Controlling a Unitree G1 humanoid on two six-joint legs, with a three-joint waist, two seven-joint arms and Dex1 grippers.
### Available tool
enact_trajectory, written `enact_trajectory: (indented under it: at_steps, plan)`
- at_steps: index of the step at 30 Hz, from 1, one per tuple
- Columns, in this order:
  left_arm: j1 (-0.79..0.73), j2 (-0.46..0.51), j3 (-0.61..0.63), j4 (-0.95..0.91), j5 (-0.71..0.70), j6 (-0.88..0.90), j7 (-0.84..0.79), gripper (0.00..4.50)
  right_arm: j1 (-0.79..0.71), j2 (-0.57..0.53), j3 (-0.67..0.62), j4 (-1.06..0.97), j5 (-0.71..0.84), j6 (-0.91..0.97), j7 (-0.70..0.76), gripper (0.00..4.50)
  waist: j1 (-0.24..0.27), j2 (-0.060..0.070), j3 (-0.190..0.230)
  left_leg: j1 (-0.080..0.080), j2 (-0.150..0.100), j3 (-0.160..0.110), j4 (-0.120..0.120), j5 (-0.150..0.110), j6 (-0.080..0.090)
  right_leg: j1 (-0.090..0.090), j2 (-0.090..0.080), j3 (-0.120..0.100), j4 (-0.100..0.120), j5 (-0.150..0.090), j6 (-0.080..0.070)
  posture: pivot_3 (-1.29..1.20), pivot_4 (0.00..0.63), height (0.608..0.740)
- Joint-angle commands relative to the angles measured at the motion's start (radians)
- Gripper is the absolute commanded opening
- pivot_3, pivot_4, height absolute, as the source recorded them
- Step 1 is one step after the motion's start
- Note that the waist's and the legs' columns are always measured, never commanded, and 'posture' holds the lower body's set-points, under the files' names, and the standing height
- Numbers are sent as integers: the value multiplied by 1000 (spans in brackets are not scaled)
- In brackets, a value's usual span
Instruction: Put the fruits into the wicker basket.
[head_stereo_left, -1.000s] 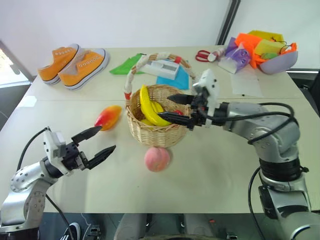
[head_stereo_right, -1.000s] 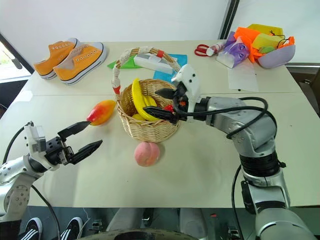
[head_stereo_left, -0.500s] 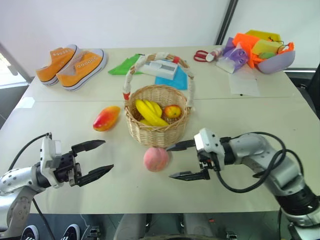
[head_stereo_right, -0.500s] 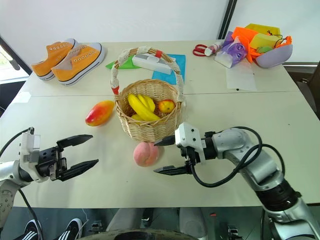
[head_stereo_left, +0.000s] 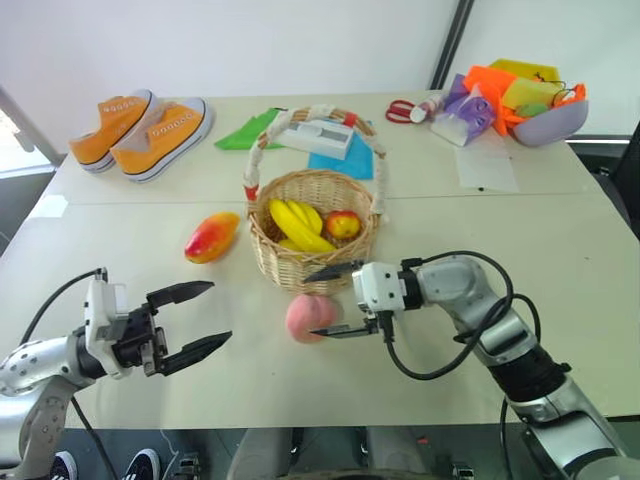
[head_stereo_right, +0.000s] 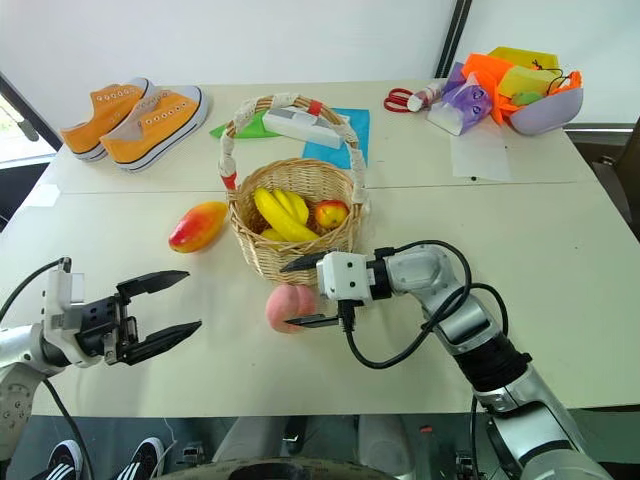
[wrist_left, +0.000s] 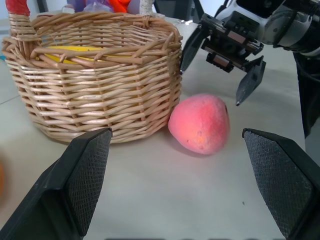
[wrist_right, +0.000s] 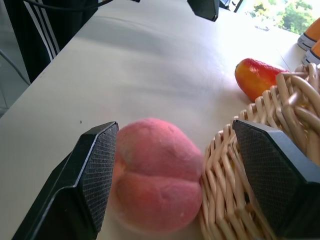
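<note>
The wicker basket (head_stereo_left: 313, 265) stands mid-table holding yellow bananas (head_stereo_left: 295, 225) and a red-yellow fruit (head_stereo_left: 343, 224). A pink peach (head_stereo_left: 305, 318) lies on the table against the basket's near side. My right gripper (head_stereo_left: 325, 300) is open a little above the table, pointing left. One finger is by the basket wall and the other by the peach's near right side. In the right wrist view the peach (wrist_right: 155, 187) sits ahead between the fingers. An orange-red mango (head_stereo_left: 212, 237) lies left of the basket. My left gripper (head_stereo_left: 220, 313) is open and empty, left of the peach.
Orange sneakers (head_stereo_left: 145, 125) sit at the back left. A lavender bowl (head_stereo_left: 550, 120) of colourful items is at the back right, with scissors (head_stereo_left: 405, 108) and paper (head_stereo_left: 488, 165) nearby. A white box (head_stereo_left: 325, 138) on green and blue sheets lies behind the basket.
My right gripper has come down from over the basket to a little above the table and swung left to the peach. The banana that stood up in the basket now lies flat. The left gripper stays open.
</note>
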Motion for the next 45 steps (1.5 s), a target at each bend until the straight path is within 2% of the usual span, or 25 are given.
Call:
enact_trajectory:
  at_steps: [1, 7, 20, 23, 26, 29, 32, 39, 43, 45]
  plan:
    - [28, 4, -15, -39, 16, -27, -23, 4500, 6, -1, 18, -36, 5, 61, 7, 3810, 0, 0, 0, 0, 0, 0, 0, 0, 0, 0, 0, 0, 0, 0, 0, 0, 150, 740]
    - [58, 6, -28, -40, 43, -68, -58, 4500, -10, -1, 38, -43, -2, 135, 22, 3810, -2, 0, 0, 0, 0, 0, 0, 0, 0, 0, 0, 0, 0, -1, -2, 0, 150, 740]
    - [62, -11, -46, -34, 70, -114, -42, 4500, -18, 20, 63, 39, -95, 95, -13, 3810, -2, 0, 0, 1, 0, 0, 0, 0, 0, 0, 0, 0, 0, -1, -2, 0, 150, 740]
    - [62, -13, -46, -32, 71, -115, -44, 4500, -17, 22, 62, 40, -101, 94, -18, 2986, -2, 0, 0, 1, 0, 0, 0, 0, 0, 0, 0, 0, 0, -1, -2, 0, 150, 740]
    - [58, -16, -48, -30, 66, -112, -41, 4500, -16, 9, 59, 37, -107, 81, -14, 1880, -2, 0, 0, 1, 0, 0, 0, 0, 0, 0, 0, 0, 0, -1, -2, 0, 150, 740]
    - [55, -16, -51, -29, 65, -111, -39, 4500, -13, -6, 54, 30, -105, 68, -4, 1880, -1, 0, 0, 1, 0, 0, 0, 0, 0, 0, 0, 0, 0, -1, -2, 0, 150, 740]
    - [48, -21, -54, -24, 63, -110, -33, 4500, 0, -17, 16, -33, -20, 128, 18, 1880, 1, 0, 0, 1, 0, 0, 0, 0, 0, 0, 0, 0, 0, -1, -2, 0, 150, 740]
    - [22, -41, -39, -22, 23, -73, 9, 4500, -19, -52, -139, -209, 264, 434, 16, 1880, -2, 0, 0, 0, 0, 0, 0, 0, 0, 1, 0, 0, 0, -1, -2, 0, 150, 740]
    - [-12, -56, -10, -19, -36, -34, 65, 4500, -140, 15, -302, -248, 530, 675, -126, 1880, -3, 0, 0, 0, 0, 0, 0, 0, 0, 0, 0, 0, 1, -1, -2, 0, 150, 740]
    - [-29, -62, 1, -18, -65, -9, 88, 4500, -210, 69, -358, -215, 581, 708, -207, 1880, -3, 0, 0, 0, 0, 0, 0, 0, 0, 0, 0, 0, 1, -1, -2, 0, 150, 740]
